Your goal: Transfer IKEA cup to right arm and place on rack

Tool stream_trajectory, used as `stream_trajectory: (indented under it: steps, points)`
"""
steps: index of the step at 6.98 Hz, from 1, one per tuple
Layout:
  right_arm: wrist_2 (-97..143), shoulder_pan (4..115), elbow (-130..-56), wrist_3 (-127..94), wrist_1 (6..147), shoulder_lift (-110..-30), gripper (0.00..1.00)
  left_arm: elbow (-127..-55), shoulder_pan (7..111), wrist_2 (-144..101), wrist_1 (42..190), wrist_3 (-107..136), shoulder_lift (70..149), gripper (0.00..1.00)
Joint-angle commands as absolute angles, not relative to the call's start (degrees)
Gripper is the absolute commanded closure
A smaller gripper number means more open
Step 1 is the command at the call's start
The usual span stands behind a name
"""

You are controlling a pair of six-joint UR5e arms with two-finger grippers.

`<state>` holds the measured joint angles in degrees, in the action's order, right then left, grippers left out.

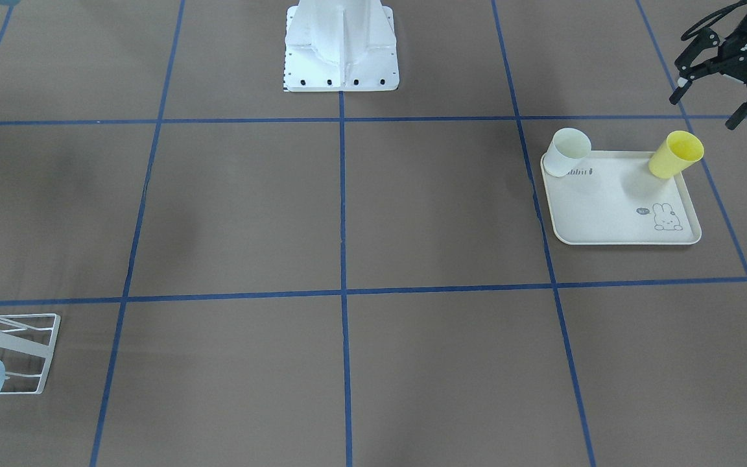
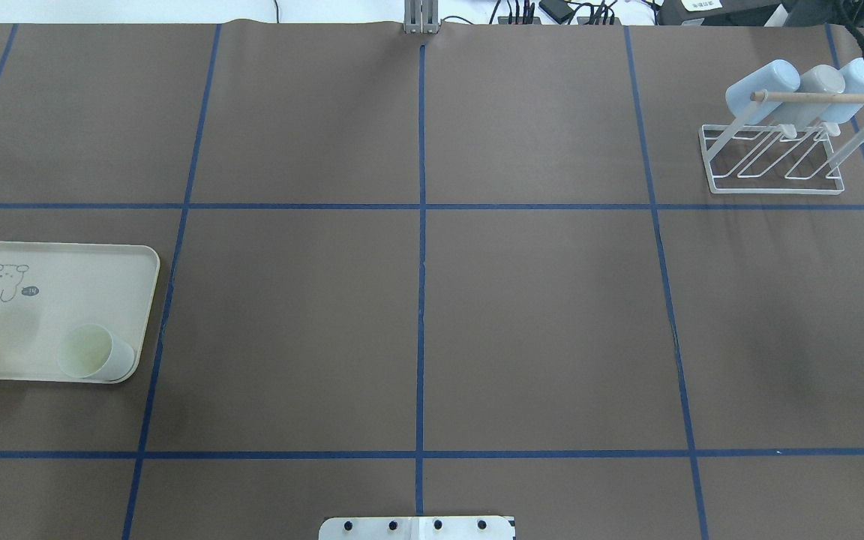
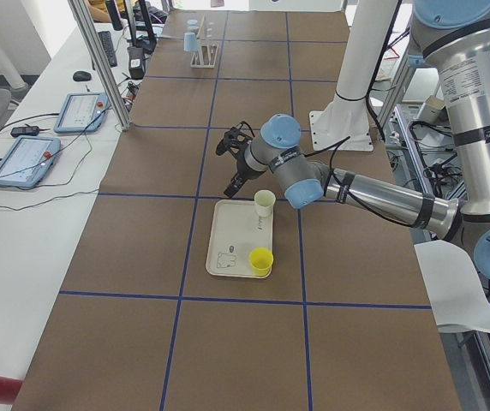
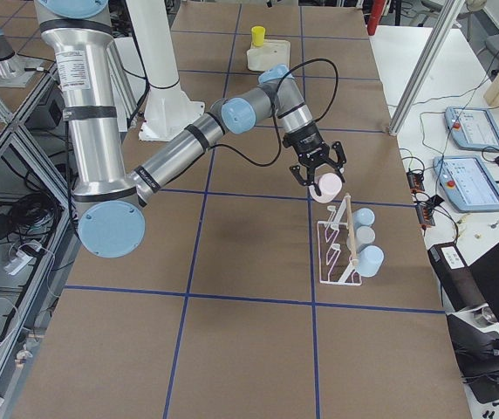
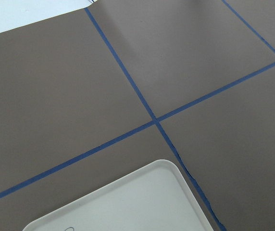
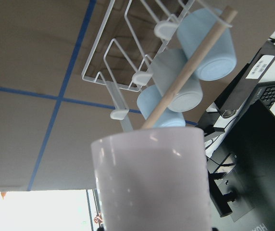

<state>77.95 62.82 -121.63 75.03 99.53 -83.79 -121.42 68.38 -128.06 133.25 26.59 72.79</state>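
Pale pink plastic IKEA cup (image 6: 152, 183) is held off the table by the right gripper (image 4: 321, 180), fingers clamped on its wall. In the right side view it sits at 12 o'clock of the white wire-frame rack (image 4: 335, 253), near the wooden rod end. Three pale cups (image 4: 365, 235) are hung on the prongs. Left gripper (image 1: 704, 110) is spread wide and empty, at 1 o'clock of the cream rabbit-print tray (image 1: 607, 214), on which a white cup (image 1: 568, 152) and a yellow cup (image 1: 675, 154) are stood.

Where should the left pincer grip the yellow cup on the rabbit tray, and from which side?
Probably at the rim, from above: the yellow cup stands upright, mouth open upward, at the tray's corner, so one finger can go inside and one outside. The white cup stands well apart.
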Motion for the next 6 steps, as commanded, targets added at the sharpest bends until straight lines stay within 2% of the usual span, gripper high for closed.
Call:
stream_trajectory:
  steps: [1,3,4,6]
  points:
    - [73.59,63.11,-118.67,79.35,96.45,-85.95,1.0,-121.38,68.38,-128.06,133.33,26.89,72.86,0.0]
    - [72.25,63.11,-110.35,79.45,78.14,-89.64,1.0,-121.46,68.38,-128.06,133.33,26.89,72.86,0.0]
    - [71.72,63.02,-106.21,79.37,74.65,-88.95,1.0,-121.46,68.38,-128.06,133.33,26.89,72.86,0.0]
    - [69.62,61.1,-105.38,78.49,73.92,-88.59,1.0,-121.38,68.38,-128.06,133.33,26.89,72.86,0.0]
